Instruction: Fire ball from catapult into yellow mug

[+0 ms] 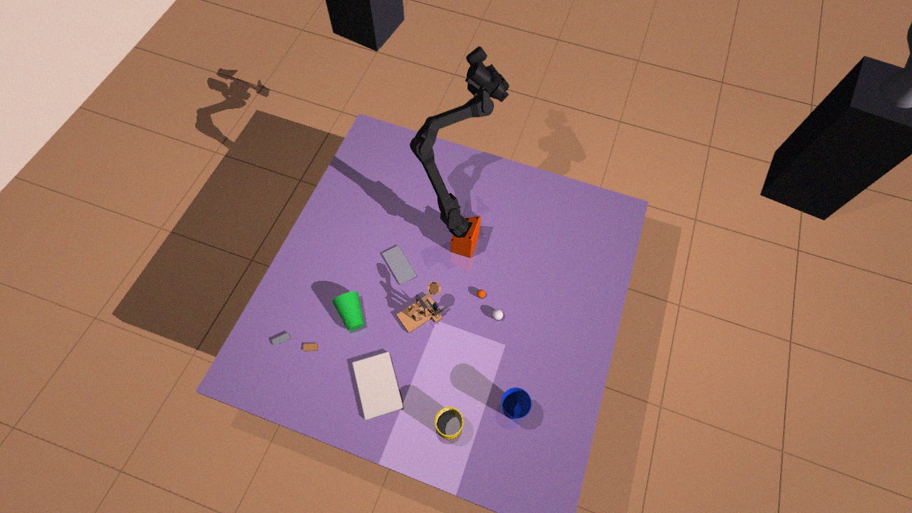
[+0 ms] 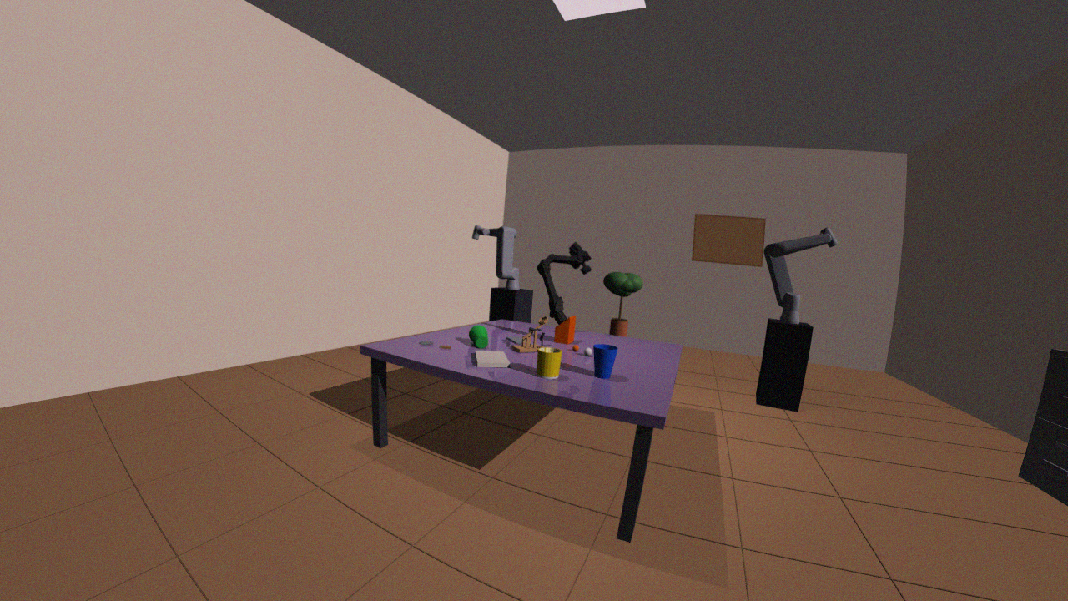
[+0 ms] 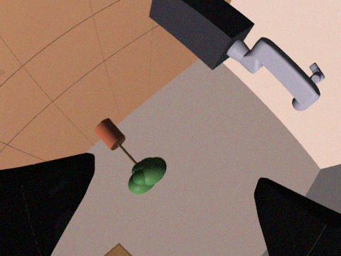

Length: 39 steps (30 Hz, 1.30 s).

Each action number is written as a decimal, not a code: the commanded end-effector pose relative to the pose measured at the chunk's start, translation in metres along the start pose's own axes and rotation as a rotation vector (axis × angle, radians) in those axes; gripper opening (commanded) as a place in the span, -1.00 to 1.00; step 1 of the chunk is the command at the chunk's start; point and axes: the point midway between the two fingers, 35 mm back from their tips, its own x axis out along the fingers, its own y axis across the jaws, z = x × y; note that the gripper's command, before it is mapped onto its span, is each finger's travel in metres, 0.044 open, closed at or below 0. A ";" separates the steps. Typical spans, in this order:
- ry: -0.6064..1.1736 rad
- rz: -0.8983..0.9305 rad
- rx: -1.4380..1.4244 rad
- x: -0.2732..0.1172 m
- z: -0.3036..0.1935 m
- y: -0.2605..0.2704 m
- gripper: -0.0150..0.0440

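The catapult (image 1: 410,322) (image 2: 526,349) is a small wooden frame on a base near the middle of the table. Its round cup (image 1: 434,288) is at the robot-base side, and no ball shows in it. An orange ball (image 1: 481,293) (image 2: 576,348) and a white ball (image 1: 498,314) (image 2: 588,351) lie apart on the table, to the catapult's right in the top view. The yellow mug (image 1: 449,437) (image 2: 548,363) stands upright near the front edge. My gripper (image 3: 176,176) is open and empty, raised far from the catapult, balls and mug, beyond the table's back edge.
A blue cup (image 1: 516,403) (image 2: 605,361) stands beside the yellow mug. A green cup (image 1: 349,311) (image 2: 478,335), a white box (image 1: 377,385) (image 2: 491,359), a grey slab (image 1: 398,264) and two small blocks lie left of centre on the purple table (image 1: 561,255).
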 end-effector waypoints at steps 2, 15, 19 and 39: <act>0.007 0.001 0.007 -0.002 -0.002 0.000 1.00; 0.285 0.004 0.247 -0.067 -0.058 0.013 1.00; 0.388 -0.003 0.322 -0.094 -0.074 0.018 1.00; 0.891 -0.132 0.728 -0.240 -0.131 0.045 1.00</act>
